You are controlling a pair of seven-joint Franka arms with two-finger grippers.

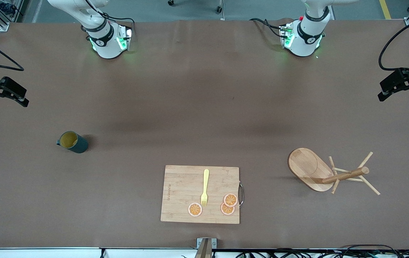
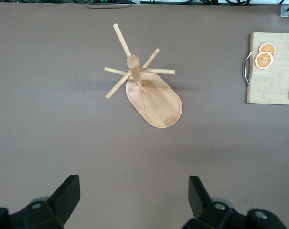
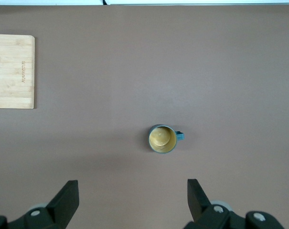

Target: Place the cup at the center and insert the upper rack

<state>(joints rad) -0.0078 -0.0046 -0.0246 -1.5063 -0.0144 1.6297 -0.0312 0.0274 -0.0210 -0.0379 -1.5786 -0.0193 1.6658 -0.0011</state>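
Fingers of the left gripper stand wide apart and hold nothing; it hangs over bare table at the left arm's end. Fingers of the right gripper are just as wide and empty, over the right arm's end. With the cutting board as landmark: the cup stands upright toward the right arm's end from it, slightly farther from the front camera. The upper rack stands toward the left arm's end from the board, untouched.
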